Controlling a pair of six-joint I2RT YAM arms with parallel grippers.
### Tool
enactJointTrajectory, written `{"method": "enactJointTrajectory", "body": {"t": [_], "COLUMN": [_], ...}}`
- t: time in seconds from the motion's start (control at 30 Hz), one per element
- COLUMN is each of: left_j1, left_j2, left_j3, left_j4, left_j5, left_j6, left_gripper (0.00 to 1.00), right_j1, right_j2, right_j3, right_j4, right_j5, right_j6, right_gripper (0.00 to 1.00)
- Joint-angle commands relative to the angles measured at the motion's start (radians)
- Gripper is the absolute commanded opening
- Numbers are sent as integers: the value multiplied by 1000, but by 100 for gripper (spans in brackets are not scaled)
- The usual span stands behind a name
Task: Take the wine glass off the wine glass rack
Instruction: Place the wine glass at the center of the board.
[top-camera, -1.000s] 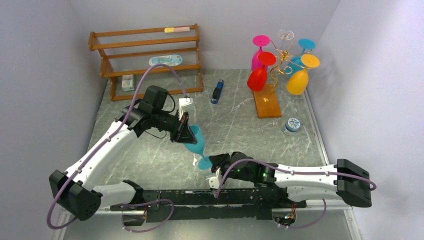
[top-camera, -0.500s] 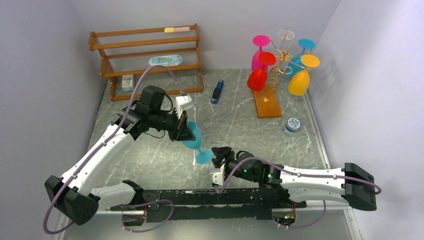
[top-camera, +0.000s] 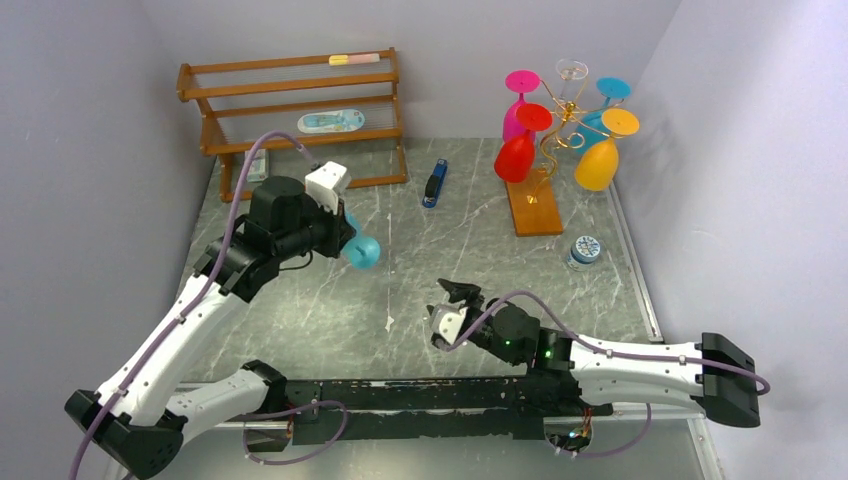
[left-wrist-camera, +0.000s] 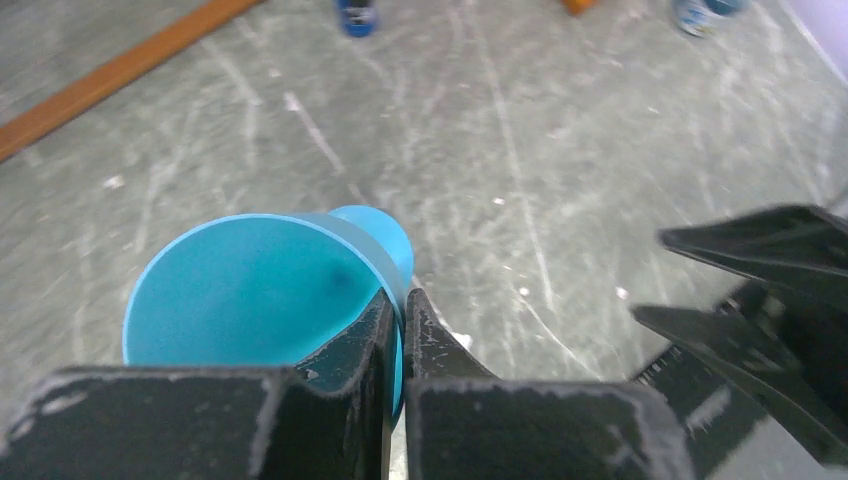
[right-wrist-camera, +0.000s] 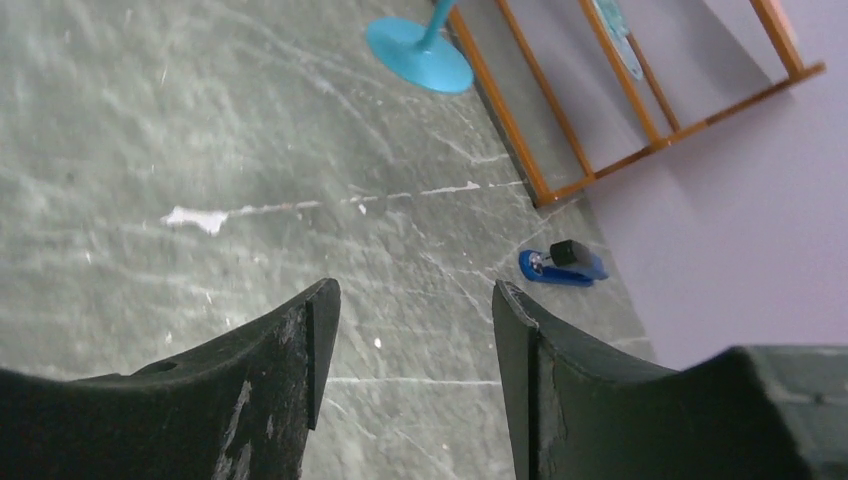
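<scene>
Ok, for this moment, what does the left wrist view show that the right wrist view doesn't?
Only the left wrist: the left gripper shut on the bowl of the teal wine glass, plus the small jar at the top edge. Only the right wrist: the glass's stem and full round foot, and the lilac wall behind the wooden shelf. Both: the glass, the blue stapler, the shelf's bottom rail, the marbled table and the open right gripper, nothing between its jaws.
</scene>
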Motion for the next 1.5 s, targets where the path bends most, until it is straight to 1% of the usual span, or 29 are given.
{"method": "enactJointTrajectory", "body": {"t": [0.0, 0.07, 0.13, 0.2, 0.23, 0.3, 0.4, 0.47, 0.57, 0.63, 0.77, 0.87, 0.97, 1.07, 1.23, 1.37, 1.47], "left_j1": [-7, -7, -7, -7, -5, -6, -6, -7, -6, -5, 14, 42, 53, 91, 159, 167, 167], "left_j2": [23, 55, 89, 122, 139, 188, 290, 334, 364, 381, 440, 474, 498, 503, 513, 530, 556], "left_j3": [-5, 8, 17, 21, 26, 55, 131, 145, 139, 140, 145, 132, 148, 128, 125, 120, 114], "left_j4": [28, 4, -14, -18, -12, 9, -18, -21, 13, 31, 38, 110, 130, 175, 208, 207, 212], "left_j5": [-316, -360, -402, -446, -459, -431, -427, -450, -474, -483, -512, -462, -456, -437, -421, -427, -409], "left_j6": [-81, -97, -110, -121, -124, -111, -131, -146, -155, -151, -146, -135, -148, -159, -159, -142, -136], "left_gripper": [5, 5, 5, 5, 5, 5, 5, 5, 5, 5, 5, 5, 5, 5, 5, 5, 8], "right_j1": [0, 0, 0, -2, -3, -4, -10, -13, -24, -32, -38, -40, -40, -39, -41, -41, -43], "right_j2": [-12, 5, 27, 52, 65, 86, 104, 103, 85, 61, 3, -19, -24, -17, -14, -4, 11], "right_j3": [56, 99, 159, 237, 278, 357, 444, 483, 541, 537, 489, 472, 463, 480, 489, 493, 500], "right_j4": [110, 99, 44, -47, -102, -229, -336, -371, -467, -488, -471, -511, -535, -595, -622, -630, -641], "right_j5": [134, 240, 365, 440, 449, 458, 449, 409, 419, 425, 422, 447, 444, 446, 453, 454, 453], "right_j6": [298, 432, 575, 714, 778, 894, 1039, 1042, 1104, 1160, 1239, 1337, 1380, 1425, 1445, 1445, 1446], "right_gripper": [64, 70, 78, 81, 82, 85, 87, 87, 88, 88, 88, 87, 86, 86, 86, 86, 86]}}
